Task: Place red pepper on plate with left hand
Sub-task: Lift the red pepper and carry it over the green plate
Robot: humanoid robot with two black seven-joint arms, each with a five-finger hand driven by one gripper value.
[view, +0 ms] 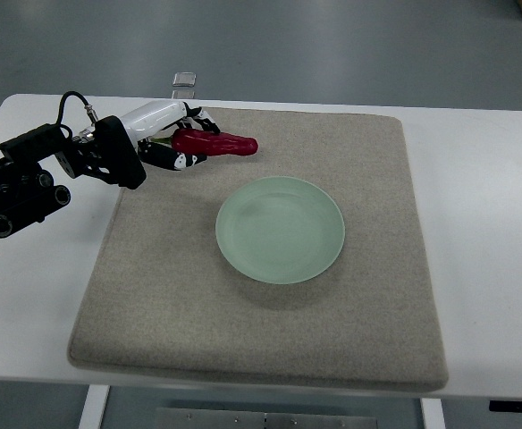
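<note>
The grey mat covers the white table, with the green plate near its middle. Beyond it at upper left, the left hand has its fingers closed around the red pepper, well apart from the plate.

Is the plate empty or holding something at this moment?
Empty. The plate shows only bare green surface; the pepper is apart from it, up left over the mat, in the left hand's fingers.
</note>
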